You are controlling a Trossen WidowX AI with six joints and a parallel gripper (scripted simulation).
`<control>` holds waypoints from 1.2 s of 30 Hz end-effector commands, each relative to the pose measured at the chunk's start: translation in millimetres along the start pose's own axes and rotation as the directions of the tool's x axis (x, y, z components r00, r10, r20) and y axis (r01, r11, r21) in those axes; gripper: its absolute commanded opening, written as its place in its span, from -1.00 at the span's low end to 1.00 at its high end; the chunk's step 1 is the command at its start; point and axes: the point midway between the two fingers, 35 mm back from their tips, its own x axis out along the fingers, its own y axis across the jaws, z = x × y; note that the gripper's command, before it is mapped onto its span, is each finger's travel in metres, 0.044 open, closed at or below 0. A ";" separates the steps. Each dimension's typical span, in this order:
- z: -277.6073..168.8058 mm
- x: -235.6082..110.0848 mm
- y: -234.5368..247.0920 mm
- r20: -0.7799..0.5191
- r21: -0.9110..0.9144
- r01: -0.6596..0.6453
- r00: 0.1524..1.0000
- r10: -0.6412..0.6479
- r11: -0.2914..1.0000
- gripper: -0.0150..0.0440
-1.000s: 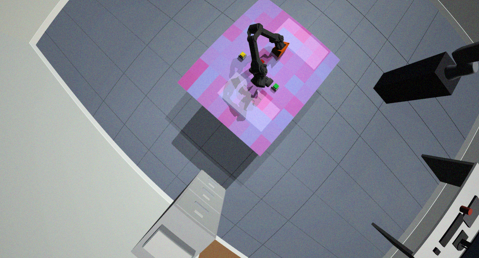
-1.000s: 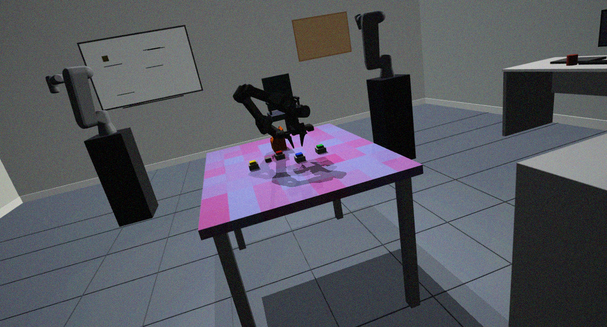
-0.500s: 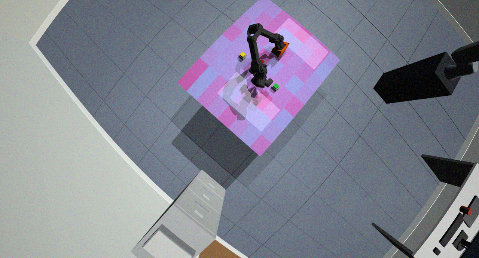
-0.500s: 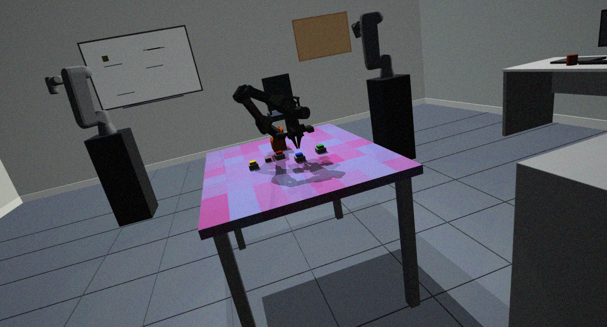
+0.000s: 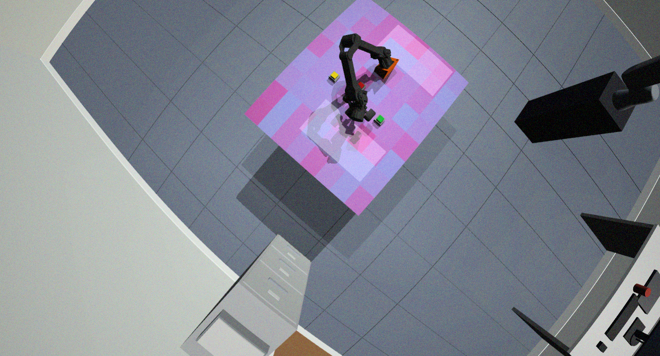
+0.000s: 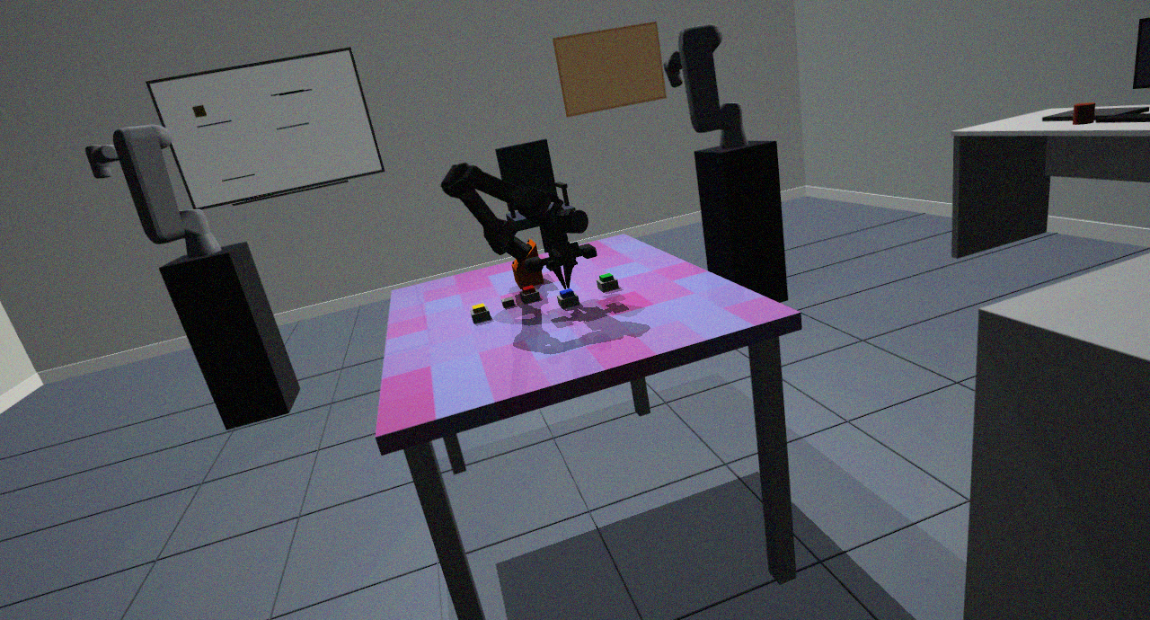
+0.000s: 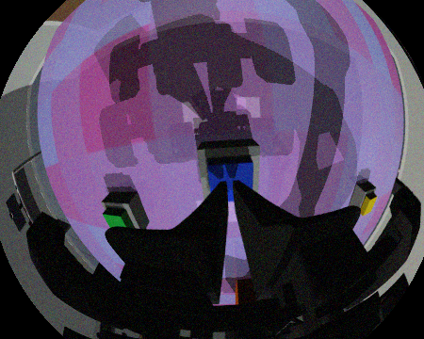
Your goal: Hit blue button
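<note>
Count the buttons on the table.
4, in a row in the exterior view: yellow at the left end, red, blue right under the shut hand, green at the right end. The arm may hide more.

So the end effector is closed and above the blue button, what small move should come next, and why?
Probably a straight descent. The end effector is shut on nothing, and its tips point down just over the blue button, seemingly not yet touching it. The green button and red button stand off to either side, so lowering straight should press only the blue one.
</note>
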 end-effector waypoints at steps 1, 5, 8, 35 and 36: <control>-2.0 9.5 -1.5 -0.006 -0.005 0.007 1.000 -0.007 1.000 -0.42; -2.3 14.9 -1.7 -0.006 -0.005 0.008 1.000 -0.008 1.000 -0.42; -2.3 15.2 -1.7 -0.006 -0.005 0.008 1.000 -0.008 1.000 -0.42; -2.1 -17.7 -1.2 -0.006 -0.005 0.007 1.000 -0.007 1.000 -0.42; -2.1 -17.7 -1.2 -0.006 -0.005 0.007 1.000 -0.007 1.000 -0.42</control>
